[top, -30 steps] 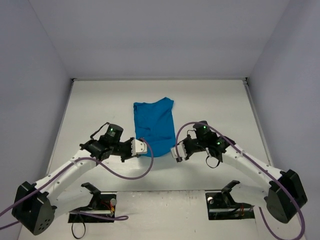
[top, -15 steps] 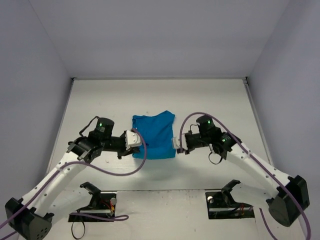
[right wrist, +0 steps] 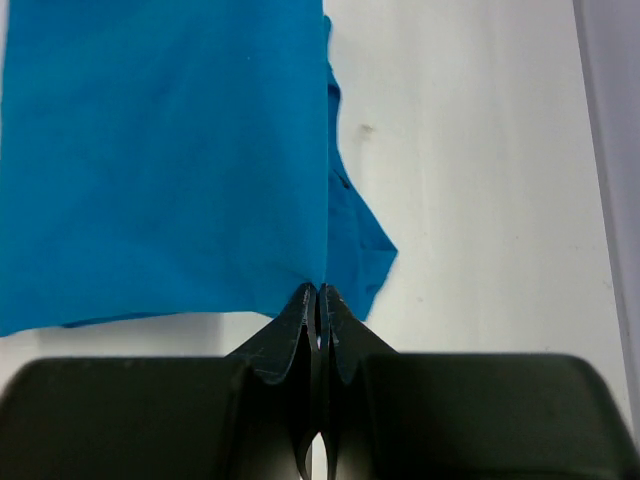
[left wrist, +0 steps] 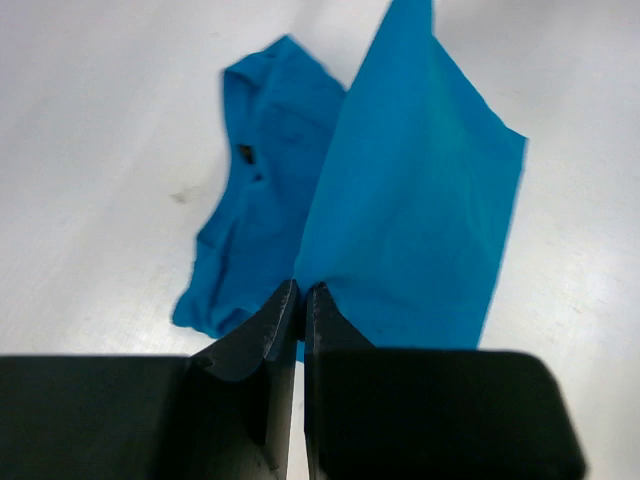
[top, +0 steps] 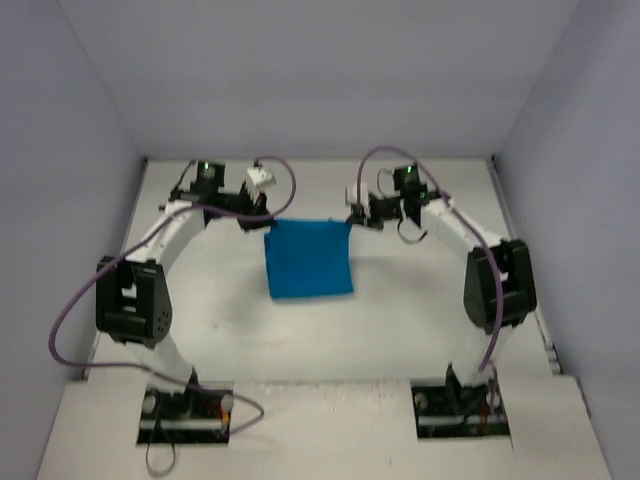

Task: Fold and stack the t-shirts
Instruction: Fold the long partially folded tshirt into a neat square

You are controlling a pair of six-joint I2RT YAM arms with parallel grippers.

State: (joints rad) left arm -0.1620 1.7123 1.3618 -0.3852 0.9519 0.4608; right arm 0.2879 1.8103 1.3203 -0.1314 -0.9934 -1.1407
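Soft teal t-shirt [top: 309, 258], a smooth taut rectangle (limp folds beneath)

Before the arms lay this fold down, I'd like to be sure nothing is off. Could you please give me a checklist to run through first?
1. Left jaws shut on the edge of the t-shirt: ok.
2. Right jaws shut on the other end of that edge: ok.
3. Held edge stretched straight between the two grips: ok.
4. Cloth under the held panel lying flat on the table: not ok; it is rumpled and pokes out beside the panel in both wrist views.
5. Free hem lined up with the layer beneath: cannot tell.
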